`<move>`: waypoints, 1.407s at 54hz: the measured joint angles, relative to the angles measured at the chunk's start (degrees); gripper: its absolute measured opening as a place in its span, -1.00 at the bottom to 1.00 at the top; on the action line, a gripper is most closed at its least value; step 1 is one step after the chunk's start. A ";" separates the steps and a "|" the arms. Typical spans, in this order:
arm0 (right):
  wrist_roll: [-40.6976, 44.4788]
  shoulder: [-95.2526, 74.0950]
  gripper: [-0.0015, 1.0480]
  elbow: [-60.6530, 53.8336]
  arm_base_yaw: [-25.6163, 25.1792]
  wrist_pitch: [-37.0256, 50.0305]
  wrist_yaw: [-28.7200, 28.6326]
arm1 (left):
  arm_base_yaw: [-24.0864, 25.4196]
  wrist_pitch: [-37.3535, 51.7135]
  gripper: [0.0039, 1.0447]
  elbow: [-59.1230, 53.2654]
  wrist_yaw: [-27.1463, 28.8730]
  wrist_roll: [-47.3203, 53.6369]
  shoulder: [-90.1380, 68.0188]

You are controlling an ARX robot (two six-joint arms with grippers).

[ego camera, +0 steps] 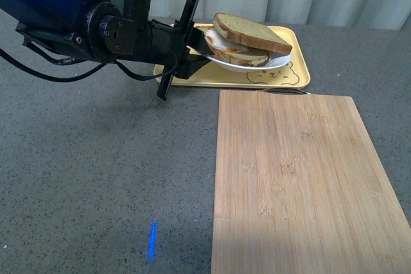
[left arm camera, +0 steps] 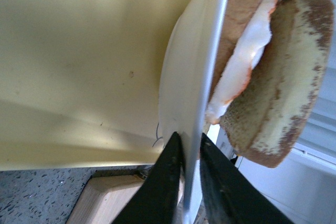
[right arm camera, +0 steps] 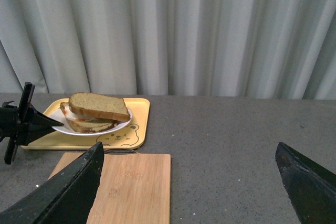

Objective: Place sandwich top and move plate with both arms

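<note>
left fingers (left arm camera: pixel 165 182) are pinching the plate (ego camera: pixel 260 64) rim, upper centre; right fingers (right arm camera: pixel 63 192) are gaping wide, empty. one-sided grip is risking plate tipping, sandwich top (ego camera: pixel 253 32) sliding off.

the sandwich top (ego camera: pixel 253 33), a speckled tan slice with a darker crust, lies skewed on the egg-filled slices on the round white plate (ego camera: pixel 279 63). the plate hangs over the yellow tray (ego camera: pixel 225 79), perhaps slightly lifted. the left gripper (ego camera: pixel 208 51) pinches its rim; the right gripper (right arm camera: pixel 189 148) gapes wide, well apart.
</note>
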State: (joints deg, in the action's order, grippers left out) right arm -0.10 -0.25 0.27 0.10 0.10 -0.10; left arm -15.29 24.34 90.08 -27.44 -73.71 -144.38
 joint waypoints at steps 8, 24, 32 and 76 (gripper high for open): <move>0.00 0.00 0.82 0.00 0.00 0.00 0.00 | 0.52 0.61 -0.29 -2.34 -0.02 1.79 1.60; 0.02 0.00 0.82 0.00 0.00 0.00 -0.02 | 2.89 -1.53 0.61 -12.59 4.94 13.86 12.59; 0.00 0.00 0.82 0.00 0.00 0.00 0.00 | 3.52 -1.99 0.90 -16.15 7.89 23.30 17.09; 0.02 0.00 0.82 0.00 0.00 0.00 0.00 | 11.08 48.46 -0.93 -77.18 31.69 73.02 57.79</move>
State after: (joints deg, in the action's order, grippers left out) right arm -0.08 -0.25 0.27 0.10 0.10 -0.10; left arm -4.21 72.79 12.91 4.25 -0.69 -86.59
